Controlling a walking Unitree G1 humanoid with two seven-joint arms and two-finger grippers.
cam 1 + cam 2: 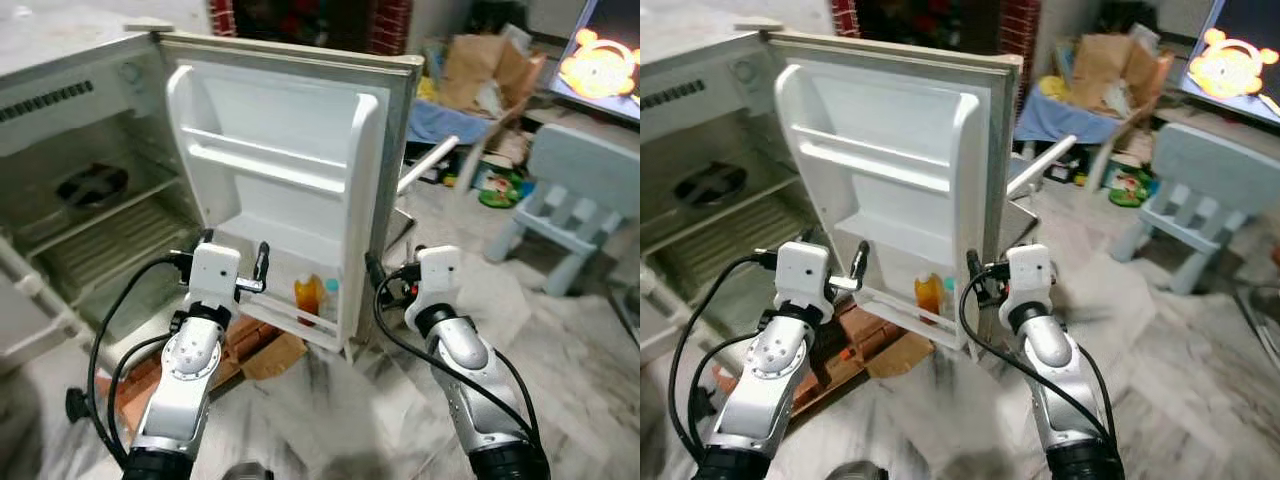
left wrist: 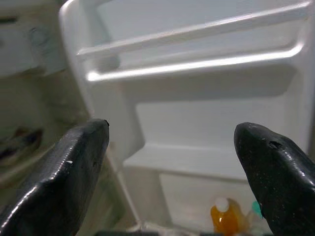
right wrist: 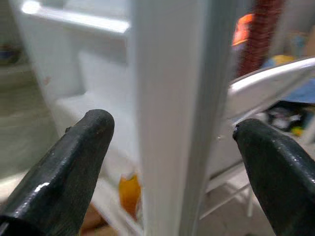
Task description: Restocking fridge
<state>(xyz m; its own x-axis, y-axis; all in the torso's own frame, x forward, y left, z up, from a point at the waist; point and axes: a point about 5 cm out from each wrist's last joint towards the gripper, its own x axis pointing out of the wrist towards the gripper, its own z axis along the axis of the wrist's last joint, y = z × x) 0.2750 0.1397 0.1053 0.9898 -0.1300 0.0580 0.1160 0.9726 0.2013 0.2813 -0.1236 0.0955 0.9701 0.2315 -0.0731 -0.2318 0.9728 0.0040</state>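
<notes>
Fridge door (image 1: pixel 290 150) hangs wide open with an orange bottle (image 1: pixel 308 296) already on its bottom shelf, both the left gripper (image 2: pixel 172 167) and right gripper (image 3: pixel 172 162) spread wide and empty — probably swing the door next — the right wrist view shows the door's edge close up.

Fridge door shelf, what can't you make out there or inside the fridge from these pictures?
- Orange bottle: label too small and blurred in the eye views; cut off by the bottom edge in the left wrist view.
- Teal item beside it: too small to identify.
- Dark object on the fridge shelf: shaded and blurred.
</notes>
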